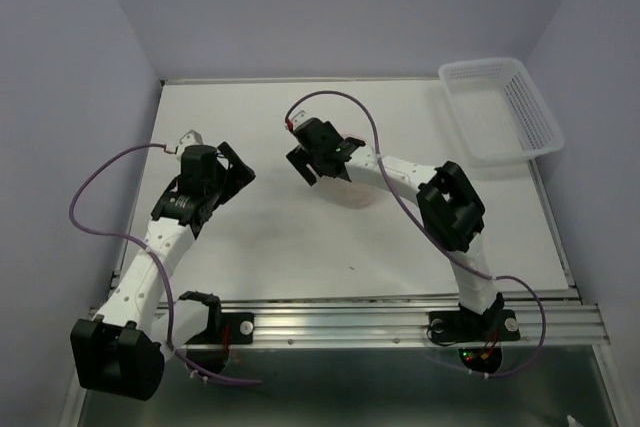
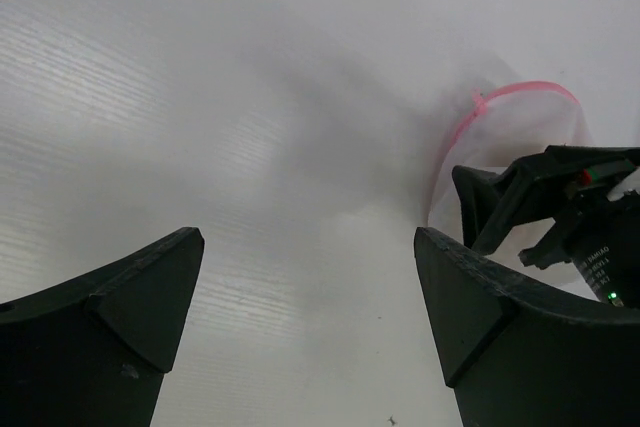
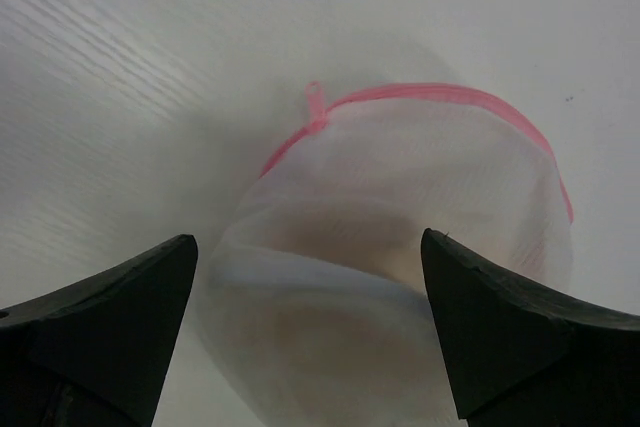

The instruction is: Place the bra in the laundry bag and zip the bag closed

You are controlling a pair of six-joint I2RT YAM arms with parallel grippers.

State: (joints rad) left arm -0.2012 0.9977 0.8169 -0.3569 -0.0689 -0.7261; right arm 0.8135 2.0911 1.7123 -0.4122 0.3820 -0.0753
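left gripper wide | right gripper wide | 1 laundry bag | 1 bra inside | 1 basket

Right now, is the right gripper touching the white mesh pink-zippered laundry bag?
Cannot tell. Right wrist view: right gripper open over laundry bag, gap or contact unclear.

From above, the right arm hid the laundry bag. Through its mesh the bra was a peach blur, cut off at the bottom.
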